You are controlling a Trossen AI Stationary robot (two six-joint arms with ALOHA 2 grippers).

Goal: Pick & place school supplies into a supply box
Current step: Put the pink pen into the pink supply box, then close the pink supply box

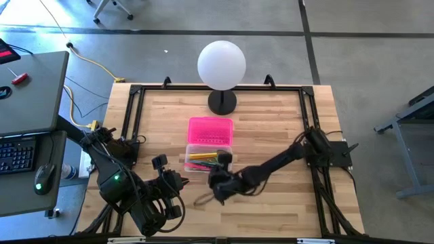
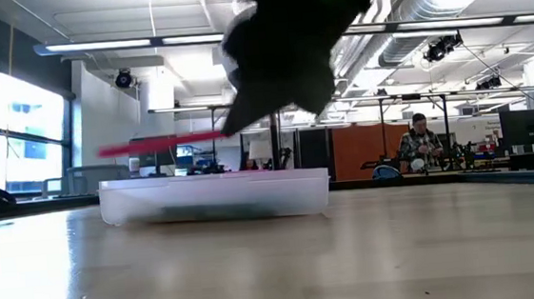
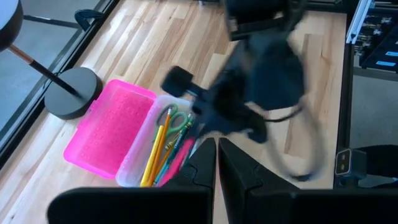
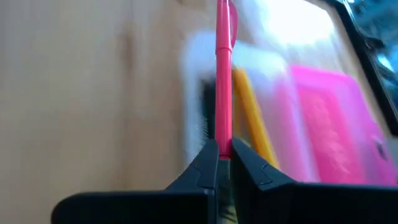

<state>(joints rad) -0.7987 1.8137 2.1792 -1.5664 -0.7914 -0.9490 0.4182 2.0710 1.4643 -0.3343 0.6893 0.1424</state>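
The clear supply box [image 1: 205, 160] lies open on the table with its pink lid [image 1: 211, 130] flat behind it. Inside it lie yellow pencils [image 3: 158, 146], other pens and green-handled scissors [image 3: 178, 119]. My right gripper [image 1: 218, 181] hovers at the box's near right side and is shut on a red pen [image 4: 224, 74]. In the low view the red pen [image 2: 161, 142] shows level above the box [image 2: 213, 196]. My left gripper [image 3: 217, 163] is slightly open and waits near the table's near-left, pointing toward the box. My right gripper pinches the red pen between its two fingers at one end [image 4: 224, 140]. The fingers lie along the pen, which sticks straight out ahead of them. The pen is lifted clear and lies about level above the box [image 4: 249, 93].
A white globe lamp [image 1: 222, 64] on a black base [image 1: 222, 102] stands behind the lid near the far edge. A black frame [image 1: 132, 115] runs along the table's sides. Bare wood lies to the right of the box. A person [image 2: 421, 147] sits far off in the room.
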